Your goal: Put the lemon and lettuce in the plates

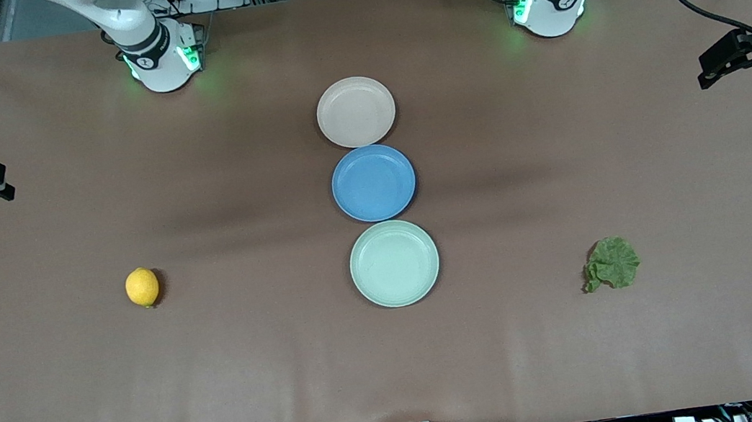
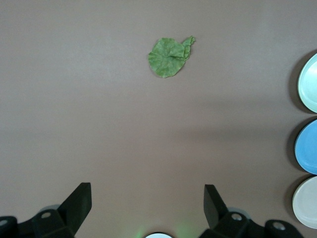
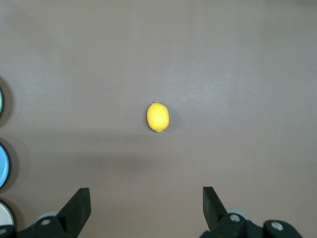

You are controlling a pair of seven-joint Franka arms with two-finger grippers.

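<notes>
Desk (image 1: 225,390): flat, covered edge to edge in a matte brown sheet.

Plates: three round, shallow, rimmed, smooth, equal in size, in one row at the desk's middle, rims touching or nearly so. Beige plate (image 1: 356,112) lay at 12 o'clock of the row, farthest from the front camera; blue plate (image 1: 373,182) in the middle; green plate (image 1: 394,263) at 6 o'clock, nearest the camera. All three held nothing.

Lemon (image 1: 142,287): small yellow oval, dimpled skin, a tiny green nub at one tip. It lay on bare desk toward the right arm's end, at about 9 o'clock of the green plate, well apart from it. Long axis ran roughly 12 to 6 in the front view.

Lettuce (image 1: 612,263): one crinkled green leaf, veined, roundish with a folded, ragged edge. It lay flat on bare desk toward the left arm's end, at about 3 o'clock of the green plate, slightly nearer the camera, well apart. Folded edge pointed toward 8 o'clock in the front view.

Left claw (image 2: 147,203): black fingers spread wide, holding nothing, over the left arm's end of the desk.

Right claw (image 3: 146,206): black fingers spread wide, holding nothing, over the right arm's end of the desk.
</notes>
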